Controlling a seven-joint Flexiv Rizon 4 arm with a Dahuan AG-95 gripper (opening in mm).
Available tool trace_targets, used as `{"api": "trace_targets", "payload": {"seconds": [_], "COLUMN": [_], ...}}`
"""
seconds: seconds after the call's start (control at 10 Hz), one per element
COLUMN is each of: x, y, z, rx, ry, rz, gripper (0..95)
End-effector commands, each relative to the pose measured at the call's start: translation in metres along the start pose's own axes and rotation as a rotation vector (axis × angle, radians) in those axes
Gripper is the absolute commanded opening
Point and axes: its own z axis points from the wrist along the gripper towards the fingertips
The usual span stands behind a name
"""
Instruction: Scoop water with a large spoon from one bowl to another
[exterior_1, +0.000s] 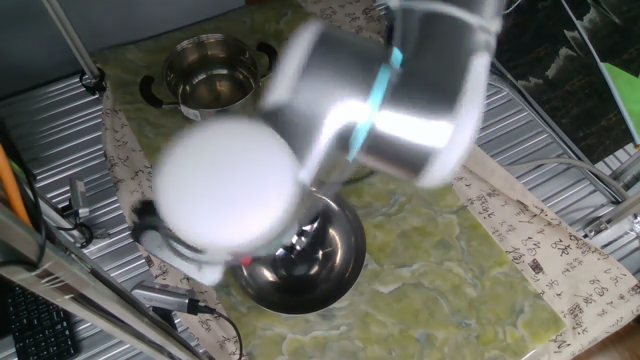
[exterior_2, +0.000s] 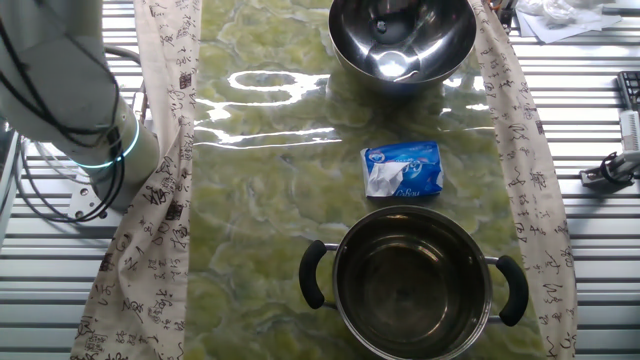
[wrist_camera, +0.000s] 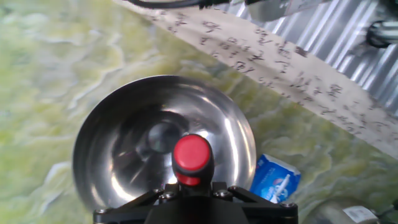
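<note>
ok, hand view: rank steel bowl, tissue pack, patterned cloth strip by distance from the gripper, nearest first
1. Steel bowl: directly under the gripper, which holds the red-tipped large spoon over it.
2. Tissue pack: just right of the bowl's rim, on the green mat.
3. Patterned cloth strip: farthest, running along the mat's upper-right edge by the metal slats.

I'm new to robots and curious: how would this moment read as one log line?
gripper: shut on large spoon | spoon over steel bowl | handled pot: apart, beyond tissue pack
</note>
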Motion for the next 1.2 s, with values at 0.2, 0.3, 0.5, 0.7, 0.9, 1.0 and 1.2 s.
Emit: {"api": "trace_targets", "payload": {"seconds": [0.2,0.3,0.5,0.7,0.9,1.0,1.2], "x": [0.011,0.015,0.02,0.022,0.032,0.035,0.047], "y": [-0.007,-0.011,-0.015,-0.018,-0.026,-0.028,-0.038], "z": [0.002,0.002,0.001,0.001,0.0,0.0,0.0], "rx": [-0.091,-0.113,-0.133,-0.146,-0.16,-0.161,-0.157], "ry": [-0.07,-0.083,-0.096,-0.102,-0.107,-0.107,-0.104], "rz": [-0.034,-0.047,-0.054,-0.069,-0.118,-0.129,-0.203], "gripper": [0.0,0.0,0.0,0.0,0.0,0.0,0.0]}}
